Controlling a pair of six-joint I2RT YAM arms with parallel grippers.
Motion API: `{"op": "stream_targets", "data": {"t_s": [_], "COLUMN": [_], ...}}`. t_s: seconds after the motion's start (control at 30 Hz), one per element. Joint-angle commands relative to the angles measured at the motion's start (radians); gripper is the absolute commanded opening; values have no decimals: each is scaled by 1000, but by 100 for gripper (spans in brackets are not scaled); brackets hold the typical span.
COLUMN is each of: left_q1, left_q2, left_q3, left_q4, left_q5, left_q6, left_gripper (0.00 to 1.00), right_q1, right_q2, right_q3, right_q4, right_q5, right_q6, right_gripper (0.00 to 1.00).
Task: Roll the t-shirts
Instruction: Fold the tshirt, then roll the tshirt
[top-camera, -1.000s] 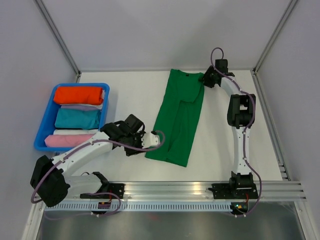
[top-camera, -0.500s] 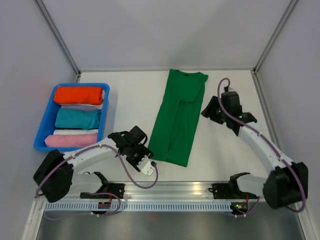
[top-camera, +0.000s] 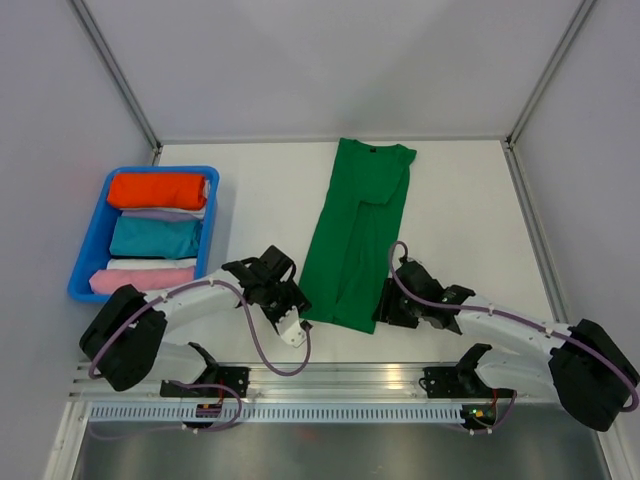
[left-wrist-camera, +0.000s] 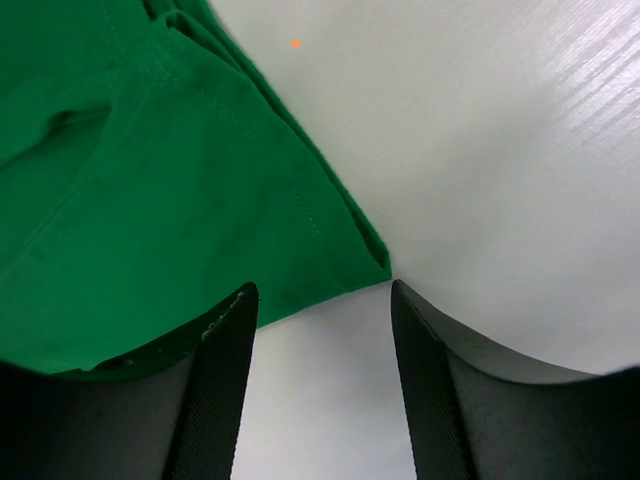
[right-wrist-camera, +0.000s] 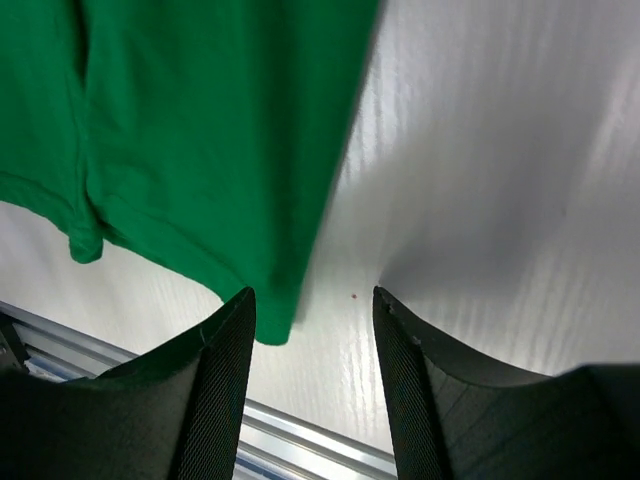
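— Green cloth first, or left side first?

— Left side. Found bin at left edge of table, bundles inside, same as a second ago. Then logged left gripper: swung in from beside the hem to the near-left corner of shirt. Checked left wrist view: jaws spread, straddling that corner, nothing pinched.

— And the shirt itself?

— Unmoved. Folded to a long strip mid-table, collar far, hem near. No roll begun.

— Right side?

— Biggest change. Had been stretched out to the collar end a second ago; now pulled back to the near-right hem corner. Noted right gripper jaws spread as well, hem corner just by the left finger, not gripped. Some blur on the cloth edge in right wrist view.

— Reading?

— Judged as setup done: both at hem corners, so roll likely to start at hem and run toward collar. Next calls for pinching the left corner first. Uneven bite could skew the roll.
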Motion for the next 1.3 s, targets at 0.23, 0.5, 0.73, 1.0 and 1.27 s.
{"op": "stream_targets", "data": {"t_s": [0.23, 0.5, 0.73, 1.0, 1.27], "left_q1": [-58, -263, -291, -253, -137], "left_q2": [62, 50, 53, -5, -22], "left_q3": [5, 96, 159, 141, 122], "left_q4": [4, -123, -122, -63, -10], "left_q5": [1, 50, 61, 120, 229], "left_q6": [-39, -494, -644, -837, -976], "left_gripper": [3, 2, 2, 2, 2], "right_q1": [16, 15, 15, 15, 33], "right_q2": [134, -96, -153, -271, -227], "right_q3": [-53, 1, 340, 417, 190], "right_q4": [205, -188, -392, -50, -327], "right_q5": [-28, 79, 192, 132, -246], "right_q6": [82, 47, -149, -862, -1824], "right_gripper": [26, 12, 66, 81, 81]}}
